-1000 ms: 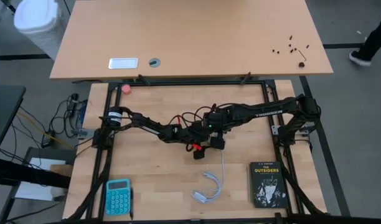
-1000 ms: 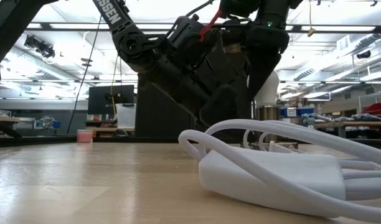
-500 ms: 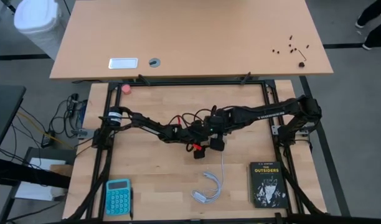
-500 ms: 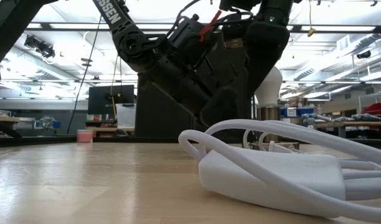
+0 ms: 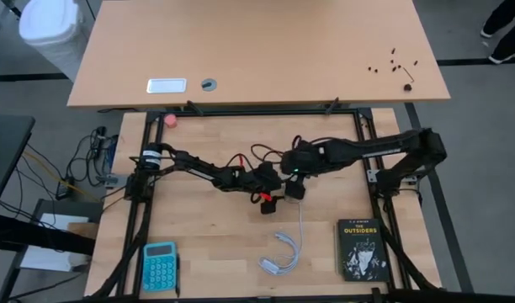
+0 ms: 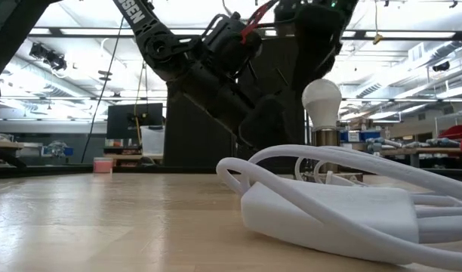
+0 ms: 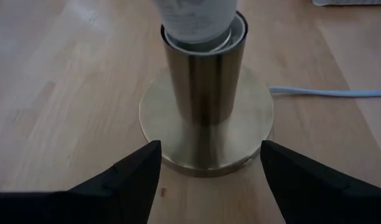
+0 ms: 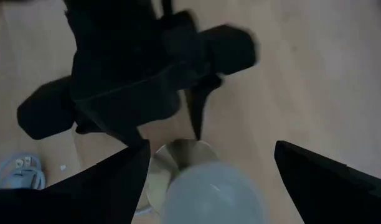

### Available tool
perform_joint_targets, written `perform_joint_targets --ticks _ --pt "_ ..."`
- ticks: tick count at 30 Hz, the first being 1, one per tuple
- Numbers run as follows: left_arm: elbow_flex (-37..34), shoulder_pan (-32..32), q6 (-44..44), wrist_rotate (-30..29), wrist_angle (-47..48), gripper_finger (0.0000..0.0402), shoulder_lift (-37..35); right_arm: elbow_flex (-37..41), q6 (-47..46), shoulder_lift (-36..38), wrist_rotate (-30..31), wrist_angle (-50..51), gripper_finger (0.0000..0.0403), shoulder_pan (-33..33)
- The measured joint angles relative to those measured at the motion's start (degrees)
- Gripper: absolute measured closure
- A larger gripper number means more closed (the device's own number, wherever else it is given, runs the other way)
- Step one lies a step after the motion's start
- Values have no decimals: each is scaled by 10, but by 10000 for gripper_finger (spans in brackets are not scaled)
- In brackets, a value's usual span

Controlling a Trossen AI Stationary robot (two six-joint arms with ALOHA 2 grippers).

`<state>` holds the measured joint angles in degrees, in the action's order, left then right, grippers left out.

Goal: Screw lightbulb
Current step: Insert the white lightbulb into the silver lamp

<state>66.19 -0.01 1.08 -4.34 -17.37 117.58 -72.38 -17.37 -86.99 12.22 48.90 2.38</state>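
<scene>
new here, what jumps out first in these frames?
The white lightbulb standing upright in a brass socket mid-table, its white cord trailing away. The left gripper straddles the socket's base, jaws apart; the right gripper hangs open just above the bulb. A white cable bundle fills the low view's foreground.

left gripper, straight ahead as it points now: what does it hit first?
Likely the brass socket post holding the lightbulb. The left gripper is open and low over the round base, its fingers on either side of the post.
</scene>
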Motion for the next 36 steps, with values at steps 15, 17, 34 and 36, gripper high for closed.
perform_joint_targets --ticks 15,17,34,36 --pt "1 -1 -3 0 -49 122 1 61 -113 74 139 -5 49 91" --pt "1 0 -3 -3 -49 122 3 71 -120 76 142 0 49 92" --pt "7 -7 52 38 -36 122 4 70 -50 78 108 -46 49 53" --pt "7 -7 55 38 -34 122 4 70 -45 78 106 -53 49 53"
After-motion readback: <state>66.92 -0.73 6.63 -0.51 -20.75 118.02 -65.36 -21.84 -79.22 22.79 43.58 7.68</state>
